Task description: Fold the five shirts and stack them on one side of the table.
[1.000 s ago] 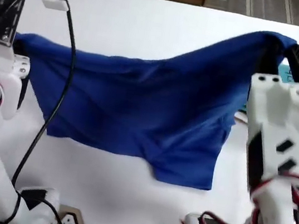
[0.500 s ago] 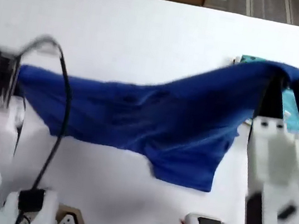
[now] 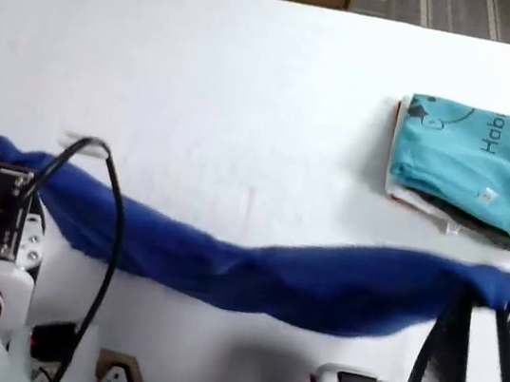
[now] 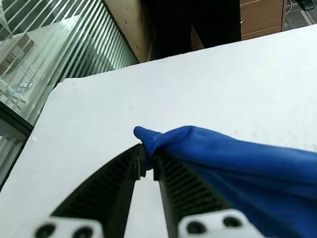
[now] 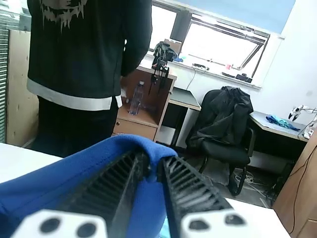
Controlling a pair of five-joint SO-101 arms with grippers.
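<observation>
My left gripper (image 4: 148, 157) and right gripper (image 5: 152, 163) clamped on the blue shirt (image 3: 299, 279), now dragged nearer, folded stack (image 3: 471, 161) uncovered.

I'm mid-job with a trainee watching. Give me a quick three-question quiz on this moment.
1. True or false: the left gripper and right gripper are each shut on the blue shirt.
2. What tops the stack? a) teal shirt b) red shirt c) white towel
3. Fill in: the stack lies on the ___ arm's side of the table.
Key: 1 true; 2 a; 3 right.
</observation>
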